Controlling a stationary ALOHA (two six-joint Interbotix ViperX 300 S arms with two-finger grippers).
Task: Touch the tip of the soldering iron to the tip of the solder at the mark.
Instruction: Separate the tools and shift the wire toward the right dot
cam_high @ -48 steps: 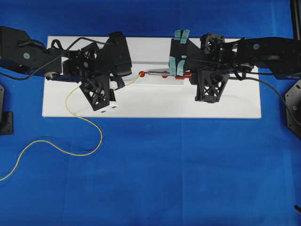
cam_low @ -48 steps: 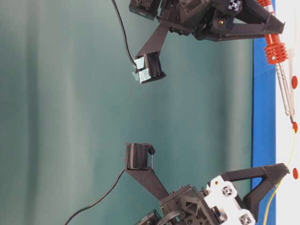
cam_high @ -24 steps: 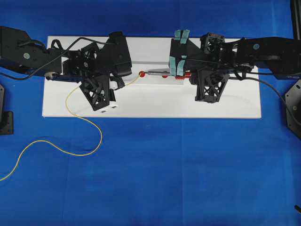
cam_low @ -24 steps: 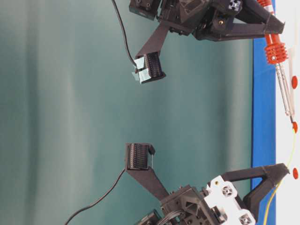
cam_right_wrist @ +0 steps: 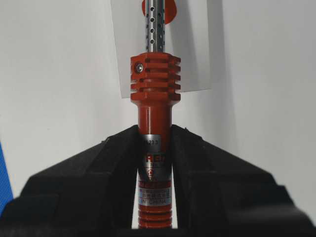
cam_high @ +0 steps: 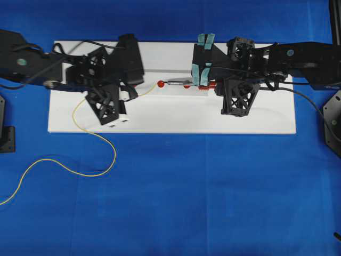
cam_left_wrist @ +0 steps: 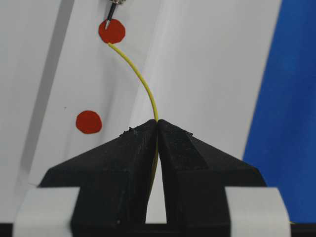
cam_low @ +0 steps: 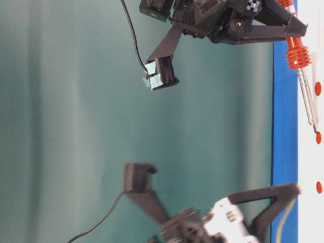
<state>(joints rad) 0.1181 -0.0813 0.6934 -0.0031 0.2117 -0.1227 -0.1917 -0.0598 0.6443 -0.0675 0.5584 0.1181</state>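
Left hand pinching the solder, fingers pressed tight w/ the yellow wire coming out just past the tips. It curves up & left, free end touching the edge of a red dot on the white board. Soldering iron clamped in the right hand by its red handle, perforated metal shaft sticking out ahead. Iron's dark tip sits on that same dot, v. close to the wire end; contact can't be confirmed. Overhead: rest of the wire trails behind the left hand, off the board, looping over the blue counter.
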